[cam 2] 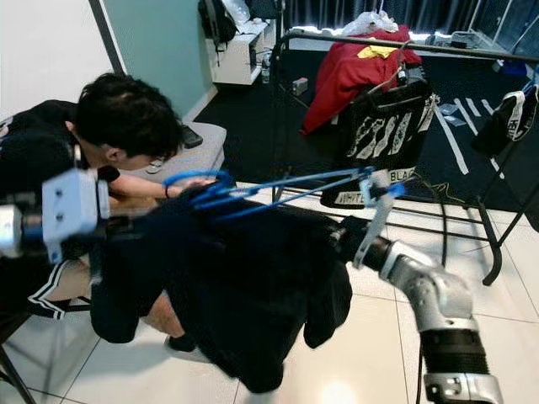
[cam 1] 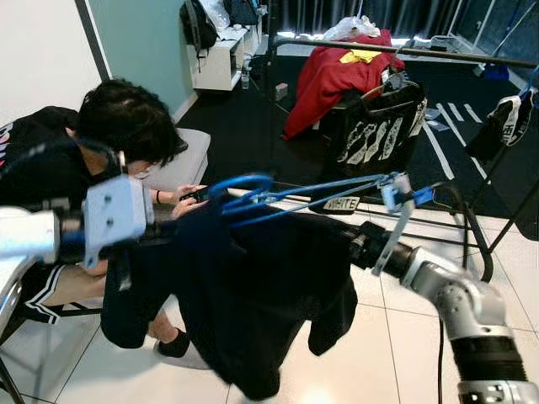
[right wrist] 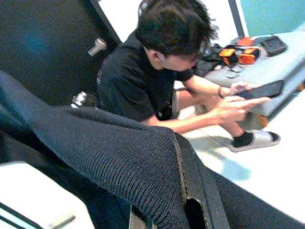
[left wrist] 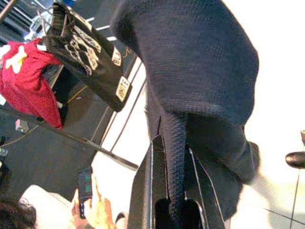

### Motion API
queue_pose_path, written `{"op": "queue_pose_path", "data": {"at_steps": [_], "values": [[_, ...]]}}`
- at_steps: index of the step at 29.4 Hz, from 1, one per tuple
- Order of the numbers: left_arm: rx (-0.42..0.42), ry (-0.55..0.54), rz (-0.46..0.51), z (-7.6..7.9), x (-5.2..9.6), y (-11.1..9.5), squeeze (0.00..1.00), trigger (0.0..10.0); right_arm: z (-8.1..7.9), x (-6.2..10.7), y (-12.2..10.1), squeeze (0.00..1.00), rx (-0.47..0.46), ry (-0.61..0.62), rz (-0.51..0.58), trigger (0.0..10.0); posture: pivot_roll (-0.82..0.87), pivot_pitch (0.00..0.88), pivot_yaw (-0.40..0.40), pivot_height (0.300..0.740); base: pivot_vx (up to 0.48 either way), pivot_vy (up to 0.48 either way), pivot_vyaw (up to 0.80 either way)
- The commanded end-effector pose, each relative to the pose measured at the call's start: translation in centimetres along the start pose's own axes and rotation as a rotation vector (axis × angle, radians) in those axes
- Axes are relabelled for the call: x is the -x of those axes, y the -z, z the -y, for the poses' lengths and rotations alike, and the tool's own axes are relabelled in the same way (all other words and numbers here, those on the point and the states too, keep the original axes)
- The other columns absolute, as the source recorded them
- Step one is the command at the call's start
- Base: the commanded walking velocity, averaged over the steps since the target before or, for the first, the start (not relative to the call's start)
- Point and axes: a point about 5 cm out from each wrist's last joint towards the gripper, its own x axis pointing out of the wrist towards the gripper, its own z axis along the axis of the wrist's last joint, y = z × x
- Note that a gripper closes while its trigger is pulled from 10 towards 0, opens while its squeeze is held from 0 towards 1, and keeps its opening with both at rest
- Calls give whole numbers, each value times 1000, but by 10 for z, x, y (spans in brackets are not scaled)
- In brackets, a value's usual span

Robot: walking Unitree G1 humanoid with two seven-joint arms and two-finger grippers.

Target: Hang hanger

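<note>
Blue wire hanger (cam 1: 278, 198) lying over a dark knit garment (cam 1: 253, 295) held up between both arms before a black clothes rack (cam 1: 404, 52). Left gripper (left wrist: 174, 191) clamped on the garment's fabric; right gripper (right wrist: 190, 191) likewise pinching the knit. Seated person (cam 1: 109, 143) with phone (right wrist: 259, 89) behind, beside a grey bench (cam 2: 198, 151).

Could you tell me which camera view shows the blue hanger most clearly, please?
The left eye view shows it best: the blue hanger runs in full across the top of the dark sweater, hook to far end. The right eye view shows the same, slightly shifted. Both wrist views show sweater knit between the fingers, not the hanger.
</note>
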Motion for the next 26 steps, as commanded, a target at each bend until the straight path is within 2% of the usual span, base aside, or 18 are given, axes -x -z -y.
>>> {"op": "queue_pose_path", "data": {"at_steps": [1,3,9,10,11,14,15,18,20,24,26], "values": [[-19,21,-80,-2,12,4,0,941,12,15,-9,0,-20,88,57,0,-59,58,12,740,0,0,0],[-20,37,-97,0,14,7,0,1294,12,14,-9,0,-26,85,63,0,-60,57,11,740,0,0,0],[-21,70,-144,3,17,14,0,1451,12,14,-12,0,-43,78,87,0,-61,58,13,740,0,0,0],[-26,72,-161,3,19,16,0,1843,12,14,-13,0,-49,77,92,0,-62,58,14,740,0,0,0],[-31,63,-189,2,20,20,0,2314,12,15,-13,0,-53,73,95,0,-63,58,14,740,0,0,0],[-34,57,-216,1,21,23,0,2314,12,15,-14,0,-56,71,96,0,-63,58,14,740,0,0,0],[-34,47,-259,0,23,29,0,2549,11,15,-14,0,-60,68,97,0,-65,58,15,740,0,0,0],[-28,33,-297,-1,26,34,0,2745,11,15,-14,0,-65,66,98,0,-65,59,15,740,0,0,0],[-22,13,-331,-3,30,39,0,2706,11,16,-14,0,-68,64,100,0,-65,59,16,740,0,0,0],[2,-39,-414,-10,51,50,0,2549,10,21,-16,0,-69,50,106,0,-64,61,18,740,0,0,0],[5,-43,-425,-11,55,52,0,2549,10,22,-16,0,-69,44,104,0,-64,61,18,740,0,0,0]]}}
